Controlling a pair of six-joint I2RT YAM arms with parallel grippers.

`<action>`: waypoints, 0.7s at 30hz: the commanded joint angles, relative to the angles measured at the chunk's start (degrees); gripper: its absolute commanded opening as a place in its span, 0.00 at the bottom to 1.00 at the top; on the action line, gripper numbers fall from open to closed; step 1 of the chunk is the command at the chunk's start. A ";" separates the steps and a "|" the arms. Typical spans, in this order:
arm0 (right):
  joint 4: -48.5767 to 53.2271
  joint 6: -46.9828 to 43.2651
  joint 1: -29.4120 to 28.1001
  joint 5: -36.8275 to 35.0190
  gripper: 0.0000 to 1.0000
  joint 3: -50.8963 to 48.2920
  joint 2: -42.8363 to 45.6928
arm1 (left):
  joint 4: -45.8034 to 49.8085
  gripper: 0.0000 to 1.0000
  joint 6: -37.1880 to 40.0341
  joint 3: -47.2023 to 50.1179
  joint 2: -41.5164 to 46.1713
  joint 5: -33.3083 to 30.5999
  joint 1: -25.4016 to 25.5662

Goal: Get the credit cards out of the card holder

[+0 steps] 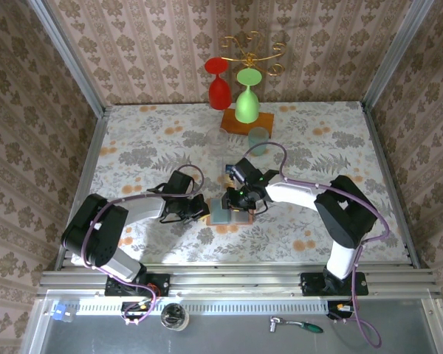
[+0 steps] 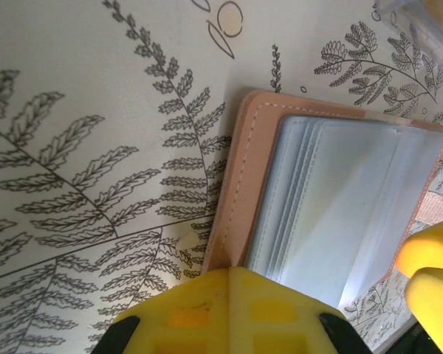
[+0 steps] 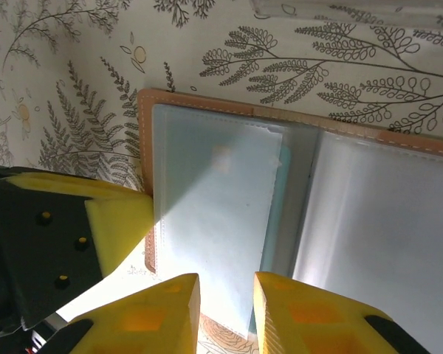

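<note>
- Nearest us, closer to the near edge than the far edge of the floral-patterned table, the left gripper has its yellow fingers pressed tight together with the holder's thin left rim most likely between them. Its tip sits on the tan rim at the holder's left edge, which we read as a pinning job.
- There's the small bifold card holder, tan-brown leather outside and grey-blue pocket panels inside. It lies open and flat between the two grippers.
- Over its far half hangs the right gripper, jaws a narrow slot apart. We see nothing held in them, and the left pocket panel shows through the gap.
- And look: a thin teal-blue credit card shows as a strip along that panel's inner side, beside the fold, not yet out.
- To do this well, we'd have the left fingers keep hold of the rim so the holder can't slide. We'd set the right fingers on that exposed strip, close on the card alone, and draw it out flat.
- Catch the soft panel too and the whole holder may lift.
- Just beyond the right gripper lies a small blue rectangle, perhaps a card, too small to tell.
- Farther on stands a pale teal cup.
- At the far edge, a thick orange-brown wooden block stands under a red glass and a green glass hanging upside down.
</note>
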State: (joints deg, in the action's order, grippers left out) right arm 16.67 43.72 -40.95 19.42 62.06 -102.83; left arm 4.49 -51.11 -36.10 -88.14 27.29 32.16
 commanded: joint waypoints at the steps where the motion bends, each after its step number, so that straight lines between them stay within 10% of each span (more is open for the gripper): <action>1: -1.02 0.86 -0.29 1.89 0.28 1.84 -1.04 | 1.99 0.00 1.70 -0.73 -0.51 0.05 -0.41; 21: -2.78 2.22 -0.42 3.79 0.28 2.98 -3.78 | 1.94 0.00 1.72 -0.38 -0.20 0.22 -0.52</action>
State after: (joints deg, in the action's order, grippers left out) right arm 14.26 45.21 -40.95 21.96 63.66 -105.49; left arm 4.49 -50.81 -36.10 -88.14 27.29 32.12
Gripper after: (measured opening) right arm 0.280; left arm 0.064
